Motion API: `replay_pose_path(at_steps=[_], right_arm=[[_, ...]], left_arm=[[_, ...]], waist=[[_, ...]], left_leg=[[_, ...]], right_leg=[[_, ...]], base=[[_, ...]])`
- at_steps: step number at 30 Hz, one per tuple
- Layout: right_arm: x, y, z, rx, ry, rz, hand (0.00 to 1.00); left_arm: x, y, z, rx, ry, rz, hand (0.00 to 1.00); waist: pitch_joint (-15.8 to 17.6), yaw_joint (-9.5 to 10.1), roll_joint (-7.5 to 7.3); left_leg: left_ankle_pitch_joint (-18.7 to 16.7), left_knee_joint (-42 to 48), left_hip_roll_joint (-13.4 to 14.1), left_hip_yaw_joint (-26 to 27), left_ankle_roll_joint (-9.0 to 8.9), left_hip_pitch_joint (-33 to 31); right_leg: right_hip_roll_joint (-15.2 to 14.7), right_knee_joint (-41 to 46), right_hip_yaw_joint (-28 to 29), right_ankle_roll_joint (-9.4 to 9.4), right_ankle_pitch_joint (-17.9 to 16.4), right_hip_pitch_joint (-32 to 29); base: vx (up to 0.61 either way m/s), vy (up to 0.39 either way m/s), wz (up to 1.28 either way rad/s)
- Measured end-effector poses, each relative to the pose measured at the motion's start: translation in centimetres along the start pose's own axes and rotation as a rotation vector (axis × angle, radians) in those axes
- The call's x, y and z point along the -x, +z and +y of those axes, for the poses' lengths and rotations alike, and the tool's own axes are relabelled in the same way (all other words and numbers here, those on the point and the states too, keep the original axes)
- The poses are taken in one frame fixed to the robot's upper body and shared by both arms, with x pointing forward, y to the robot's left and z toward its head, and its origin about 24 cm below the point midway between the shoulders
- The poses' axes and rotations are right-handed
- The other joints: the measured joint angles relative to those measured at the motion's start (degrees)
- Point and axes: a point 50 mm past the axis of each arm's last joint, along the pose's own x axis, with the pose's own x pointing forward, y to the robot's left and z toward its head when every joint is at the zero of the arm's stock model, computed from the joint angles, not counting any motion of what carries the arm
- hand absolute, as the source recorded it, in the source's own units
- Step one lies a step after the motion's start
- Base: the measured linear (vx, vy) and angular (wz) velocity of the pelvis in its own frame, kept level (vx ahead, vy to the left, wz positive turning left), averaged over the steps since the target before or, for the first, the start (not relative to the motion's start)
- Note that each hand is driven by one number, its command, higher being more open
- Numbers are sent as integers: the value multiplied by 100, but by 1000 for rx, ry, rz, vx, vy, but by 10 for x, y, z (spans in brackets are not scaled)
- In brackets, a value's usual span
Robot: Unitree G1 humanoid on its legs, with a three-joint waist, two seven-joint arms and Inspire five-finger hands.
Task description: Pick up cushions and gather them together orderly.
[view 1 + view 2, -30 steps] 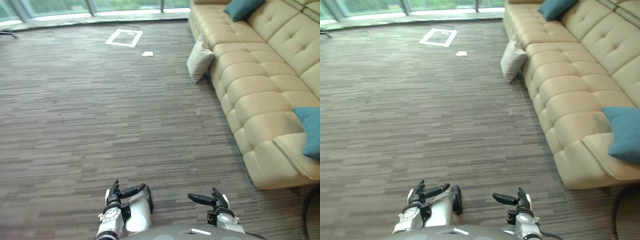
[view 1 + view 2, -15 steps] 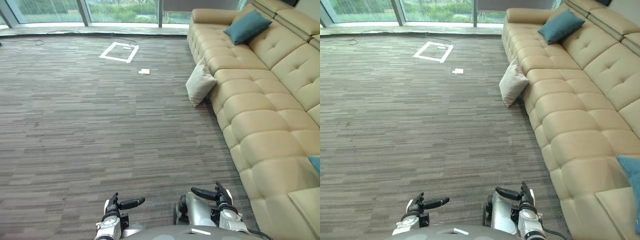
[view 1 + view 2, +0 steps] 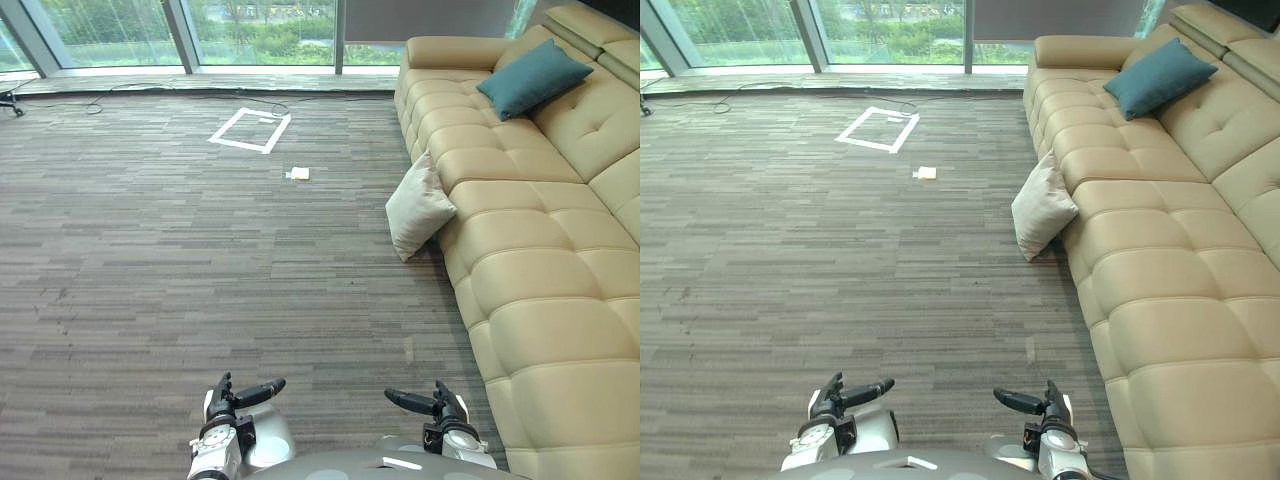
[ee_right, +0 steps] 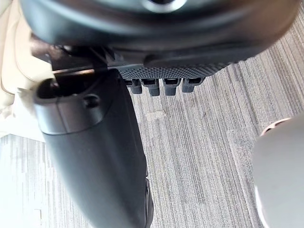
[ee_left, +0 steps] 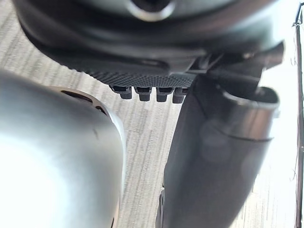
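Observation:
A beige cushion [image 3: 418, 205] stands on the carpet, leaning against the front of the long beige sofa [image 3: 530, 250]. A teal cushion [image 3: 533, 78] rests against the sofa's backrest at the far end. My left hand [image 3: 235, 395] and right hand [image 3: 430, 405] hang low at the near edge, well short of both cushions. Each is open, thumb out, with nothing in it. In the left wrist view the left hand's thumb [image 5: 218, 156] stands over bare carpet, and the right hand's thumb [image 4: 95, 156] does the same in the right wrist view.
A white tape square [image 3: 250, 130] marks the carpet far ahead, with a small white scrap [image 3: 299, 173] near it. Floor-to-ceiling windows [image 3: 260, 30] close the far side, and cables [image 3: 100, 100] lie along them. Wide carpet stretches left of the sofa.
The whole picture has shifted, so the camera moved: the sofa's far end and the windows show more, and the near teal cushion at the right edge has left the frame. Both hands stay low and open.

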Motion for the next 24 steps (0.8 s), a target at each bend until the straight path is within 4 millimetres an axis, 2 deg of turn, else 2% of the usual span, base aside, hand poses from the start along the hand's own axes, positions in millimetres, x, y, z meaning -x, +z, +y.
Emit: replay_pose_path(at_steps=[1,2,3,4,5,6,7,9,10,11,12,13,14,15,17,18,19,20,21,22,23,24], right_arm=[[0,-1,0,0,-1,3,100],[0,-3,-1,3,-4,10,100],[0,-3,-2,8,-6,9,100],[-1,-2,-4,19,-11,10,100],[-1,-2,-3,19,-9,11,100],[1,-4,11,21,26,16,100],[2,-5,13,19,30,19,100],[3,-8,15,14,34,25,100],[2,-8,14,18,34,29,100],[2,-4,15,20,38,15,100],[1,-2,14,22,39,7,100],[1,-1,14,27,38,0,100],[0,3,10,47,35,-19,100],[-1,6,8,61,32,-36,100],[-2,11,6,75,29,-52,100],[-2,12,4,76,25,-56,100],[-2,13,4,71,24,-59,100],[-2,14,4,70,24,-61,100],[-3,17,6,66,27,-67,100],[-3,16,6,57,27,-59,100],[-3,14,5,47,24,-50,100],[-5,19,3,57,22,-60,100]], left_arm=[[0,1,-1,1,-1,-4,100],[1,1,-5,9,-10,-10,100],[2,-2,-7,13,-13,-4,100],[2,-4,-9,35,-17,9,100],[2,-4,-8,32,-15,9,100],[-2,2,-3,9,-8,2,100],[-2,2,-2,7,-5,2,100],[-2,0,1,4,3,11,100],[-3,-2,2,-3,6,26,100],[-3,-5,4,-14,10,45,100],[-3,-7,5,-19,14,57,100],[-2,-9,5,-22,16,67,100],[-1,-12,3,-31,15,76,100],[0,-15,1,-48,9,85,100],[1,-20,0,-64,-1,98,100],[2,-23,0,-80,-10,111,100],[2,-25,0,-81,-11,118,100],[2,-25,1,-82,-11,118,100],[3,-27,1,-98,-19,125,100],[3,-30,4,-108,-21,136,100],[3,-32,4,-109,-21,147,100],[3,-32,-4,-102,-36,154,100]], waist=[[2,14,-4],[5,68,10],[-12,74,75],[-44,142,102],[-50,141,74],[-172,95,-234],[-184,101,-254],[-229,92,-334],[-235,94,-372],[-222,88,-382],[-213,70,-369],[-208,56,-360],[-174,27,-270],[-161,11,-204],[-144,-41,-153],[-140,-119,-144],[-140,-191,-143],[-142,-199,-144],[-142,-249,-168],[-140,-262,-210],[-139,-283,-203],[-152,-239,-1]], left_leg=[[27,-282,-65,51,34,-24],[547,-1971,-515,54,180,-37],[681,-2359,-562,10,186,-28],[1577,-2470,-703,-183,475,57],[1582,-2466,-741,-188,523,64],[1167,-2255,-963,-42,636,19],[1054,-2128,-976,-24,657,9],[449,-1568,-1105,8,813,94],[93,-1450,-1211,85,839,344],[-118,-1493,-1293,128,813,652],[-203,-1514,-1319,134,796,819],[-267,-1561,-1340,148,792,996],[-356,-1828,-1349,190,769,1502],[-355,-2162,-1338,192,753,1908],[-321,-2584,-1279,160,704,2442],[-314,-2932,-1171,156,685,2869],[-328,-3217,-1121,164,622,3136],[-331,-3255,-1120,168,595,3172],[-355,-3535,-1131,183,410,3402],[-419,-3642,-1182,151,275,3592],[-442,-3654,-1189,87,235,3679],[-389,-3589,-992,11,110,3745]], right_leg=[[-43,-52,19,17,-9,71],[-222,-231,205,206,-120,398],[-209,-249,271,266,-159,463],[-258,-233,546,298,-282,605],[-286,-226,572,296,-281,614],[-585,236,864,314,-121,350],[-626,405,933,369,-66,309],[-819,1254,1036,658,169,157],[-963,2508,1173,969,628,-295],[-1069,3845,1336,1374,1388,-894],[-1115,4419,1318,1394,1410,-1161],[-1174,4828,1234,1301,1349,-1387],[-1261,5447,970,946,1121,-1868],[-1256,5512,716,791,909,-2185],[-1177,5133,319,707,575,-2556],[-1020,4200,-63,589,357,-2856],[-888,3272,-278,588,374,-3072],[-855,3098,-306,594,397,-3088],[-676,1823,-385,615,653,-3193],[-570,1279,-302,419,1292,-3196],[-502,1276,-244,106,1627,-3154],[-370,1495,-277,-1,1353,-3135]], base=[[529,221,-49],[678,313,-44],[597,282,-73],[494,238,-44],[583,255,-32],[564,253,0],[653,302,0],[532,252,0],[642,282,-9],[629,271,-17],[395,152,-15],[470,131,-15],[471,107,-16],[560,83,-12],[463,-23,7],[450,-86,19],[355,-82,17],[453,-119,9],[496,-165,4],[518,-196,9],[672,-288,-5],[576,-263,-1]])
